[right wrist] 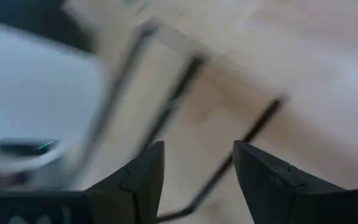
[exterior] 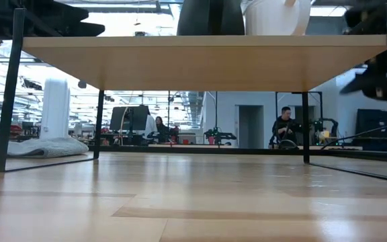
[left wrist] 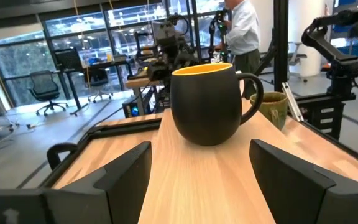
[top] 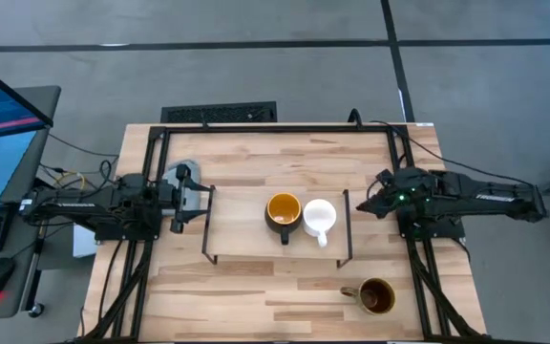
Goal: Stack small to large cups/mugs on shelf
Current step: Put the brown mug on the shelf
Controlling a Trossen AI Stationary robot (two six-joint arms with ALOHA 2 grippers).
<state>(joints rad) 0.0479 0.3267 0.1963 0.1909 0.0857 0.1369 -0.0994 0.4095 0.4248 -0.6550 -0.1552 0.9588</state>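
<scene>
Now two mugs sit on shelf. Brown mug alone on table, nearer right gripper, off to its side. Both grippers spread, holding nothing.

In the low view the dark mug and white mug on the shelf are cut off by the top edge, handles partly seen. The right wrist view is blurred; only wire legs read. Behind the dark mug, the olive mug is half hidden.
</scene>
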